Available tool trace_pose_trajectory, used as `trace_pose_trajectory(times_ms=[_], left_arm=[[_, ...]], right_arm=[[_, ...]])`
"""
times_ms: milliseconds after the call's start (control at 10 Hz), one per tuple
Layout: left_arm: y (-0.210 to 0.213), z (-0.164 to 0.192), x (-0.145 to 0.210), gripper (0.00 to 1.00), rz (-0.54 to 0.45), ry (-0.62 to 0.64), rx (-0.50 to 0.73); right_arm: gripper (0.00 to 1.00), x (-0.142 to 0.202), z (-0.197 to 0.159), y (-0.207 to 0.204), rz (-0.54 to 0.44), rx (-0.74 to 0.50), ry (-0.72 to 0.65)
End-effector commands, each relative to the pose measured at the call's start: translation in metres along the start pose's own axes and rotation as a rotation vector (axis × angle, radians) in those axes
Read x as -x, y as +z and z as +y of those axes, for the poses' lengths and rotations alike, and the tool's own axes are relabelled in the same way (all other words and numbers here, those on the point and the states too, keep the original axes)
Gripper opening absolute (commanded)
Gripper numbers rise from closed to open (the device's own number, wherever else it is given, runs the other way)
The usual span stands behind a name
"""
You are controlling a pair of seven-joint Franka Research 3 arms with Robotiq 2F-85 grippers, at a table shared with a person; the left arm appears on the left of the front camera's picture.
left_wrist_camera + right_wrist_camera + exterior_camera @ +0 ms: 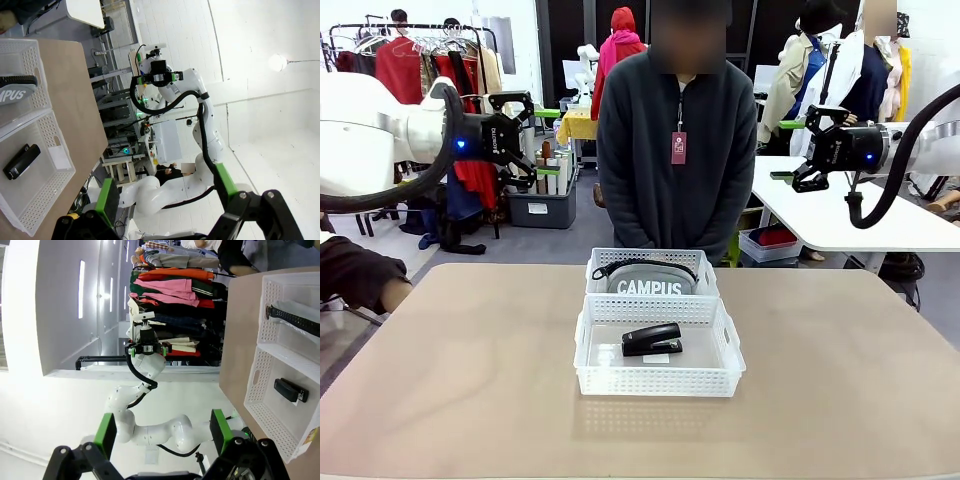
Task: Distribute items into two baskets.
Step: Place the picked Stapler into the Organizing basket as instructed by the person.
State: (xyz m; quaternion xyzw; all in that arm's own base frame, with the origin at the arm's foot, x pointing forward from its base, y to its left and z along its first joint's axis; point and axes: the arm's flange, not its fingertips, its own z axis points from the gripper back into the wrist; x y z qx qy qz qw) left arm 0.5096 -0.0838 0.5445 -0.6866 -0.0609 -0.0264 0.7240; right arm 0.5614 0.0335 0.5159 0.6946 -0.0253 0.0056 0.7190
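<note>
Two white lattice baskets stand end to end at the table's middle. The near basket [658,378] holds a small black stapler [651,339]. The far basket [650,262] holds the grey "CAMPUS" pouch [651,281] with its black strap. My left gripper [527,140] hangs high at the left, open and empty, well away from the baskets. My right gripper [807,150] hangs high at the right, also open and empty. The left wrist view shows its green-padded fingers [106,200] spread wide, with the stapler [21,161] far off. The right wrist view shows the stapler [289,389] in its basket [260,380].
A person in a dark jacket [665,150] stands at the far edge just behind the baskets. A seated person's knee shows beyond the table's left edge. A white side table [840,215] stands to the right beyond the table.
</note>
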Motion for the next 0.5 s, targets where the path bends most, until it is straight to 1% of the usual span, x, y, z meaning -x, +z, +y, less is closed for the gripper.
trace_pose_trajectory(times_ms=[0,400], left_arm=[[0.0001,-0.0024,0.0016,1.0,-0.007,0.002,0.018],[0.0001,-0.0024,0.0016,1.0,-0.007,0.002,0.018]], right_arm=[[1.0,0.0009,0.0011,-0.001,0.001,-0.001,0.001],[1.0,0.0009,0.0011,-0.001,0.001,-0.001,0.001]])
